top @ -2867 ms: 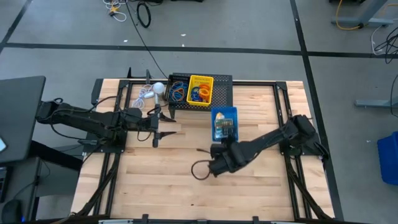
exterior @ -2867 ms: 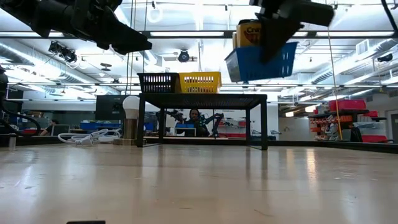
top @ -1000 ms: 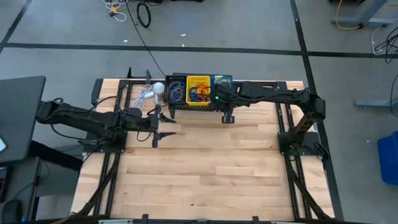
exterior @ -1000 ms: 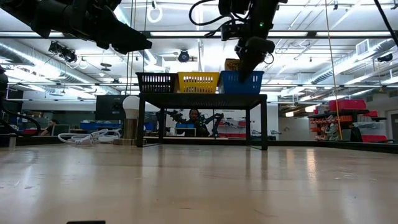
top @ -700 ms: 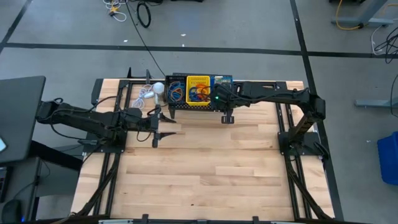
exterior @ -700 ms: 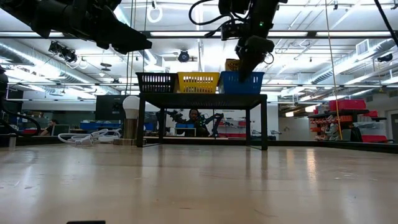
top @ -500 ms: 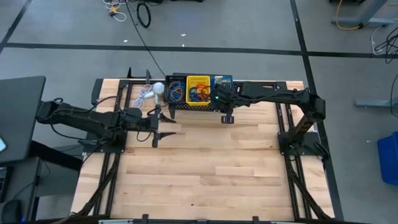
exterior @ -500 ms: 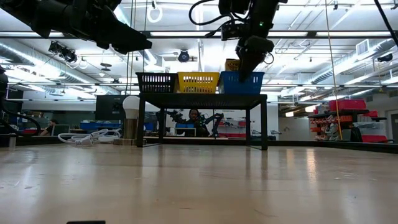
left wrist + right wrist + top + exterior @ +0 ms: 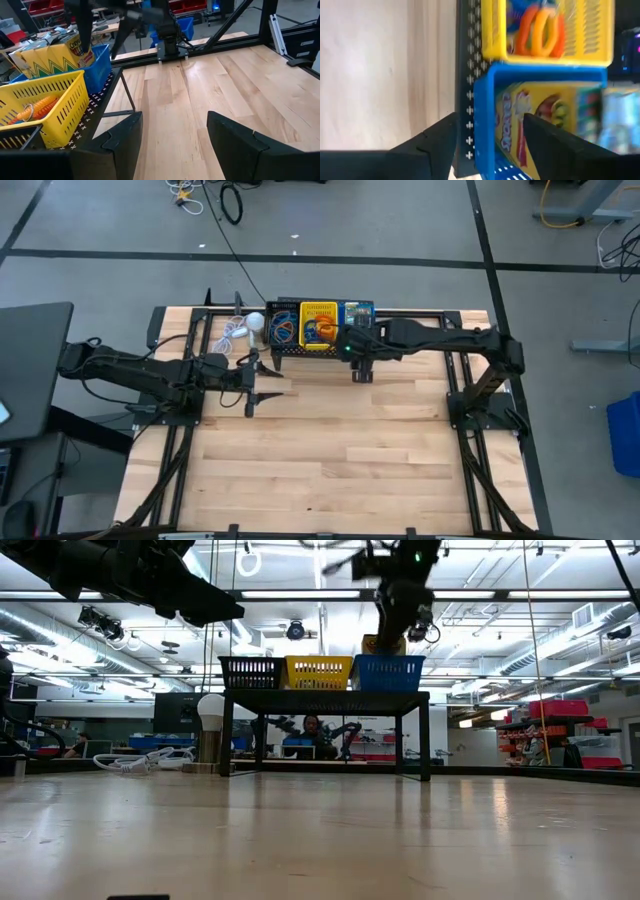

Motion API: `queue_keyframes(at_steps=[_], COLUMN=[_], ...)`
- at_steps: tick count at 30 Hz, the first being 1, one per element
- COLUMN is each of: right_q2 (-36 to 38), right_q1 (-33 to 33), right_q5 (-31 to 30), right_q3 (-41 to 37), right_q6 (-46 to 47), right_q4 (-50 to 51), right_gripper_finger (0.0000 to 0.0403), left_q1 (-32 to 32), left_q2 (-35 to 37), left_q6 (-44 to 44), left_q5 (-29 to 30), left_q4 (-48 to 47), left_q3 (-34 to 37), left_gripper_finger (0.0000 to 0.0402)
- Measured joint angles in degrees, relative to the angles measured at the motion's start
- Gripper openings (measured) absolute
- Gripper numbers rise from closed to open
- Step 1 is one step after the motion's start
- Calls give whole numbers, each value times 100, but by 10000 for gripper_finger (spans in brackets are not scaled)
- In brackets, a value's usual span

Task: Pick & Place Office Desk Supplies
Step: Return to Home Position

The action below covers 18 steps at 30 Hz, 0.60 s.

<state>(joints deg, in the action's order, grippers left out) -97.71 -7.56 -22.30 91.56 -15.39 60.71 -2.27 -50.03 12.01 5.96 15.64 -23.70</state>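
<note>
Inside blue tray (image 9: 484, 115), wrist views show crayon boxes (image 9: 520, 131).

Bright, even overhead light falls on the wooden table (image 9: 330, 450), leaving only faint, soft shadows beneath the arms (image 9: 150, 375). From table height, long ceiling lights (image 9: 290, 595) glare white (the arms against them read as near-black silhouettes), and the tabletop carries a pale sheen.

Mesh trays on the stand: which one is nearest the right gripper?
The blue tray, rightmost, holding crayon boxes; the right gripper hangs over its edge. The yellow tray and black tray sit farther left.
</note>
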Motion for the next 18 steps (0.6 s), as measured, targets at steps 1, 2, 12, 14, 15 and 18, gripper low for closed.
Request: queue_keyframes(at_steps=[1, 2, 12, 14, 15, 18], right_q2=[0, 0, 0, 0, 0, 28], right_q1=[53, 112, 901, 1043, 1104, 1282], right_q5=[3, 4, 11, 22, 22, 28], right_q3=[120, 253, 1704, 1909, 1989, 2144], right_q6=[44, 107, 753, 851, 918, 972], right_q4=[37, 56, -7, 67, 95, 79], right_gripper_finger=[234, 237, 238, 238, 238, 238], left_q1=[-1, -1, -2, -4, -4, -37], left_q2=[2, 3, 3, 3, 3, 2], left_q6=[0, 0, -65, 36, 86, -419], left_q5=[0, 0, -2102, -2386, -2396, -2427], left_q4=[-1, 2, -368, -389, -389, -451], left_q3=[0, 0, 0, 0, 0, 0], left_gripper_finger=[227, 227, 227, 227, 227, 227])
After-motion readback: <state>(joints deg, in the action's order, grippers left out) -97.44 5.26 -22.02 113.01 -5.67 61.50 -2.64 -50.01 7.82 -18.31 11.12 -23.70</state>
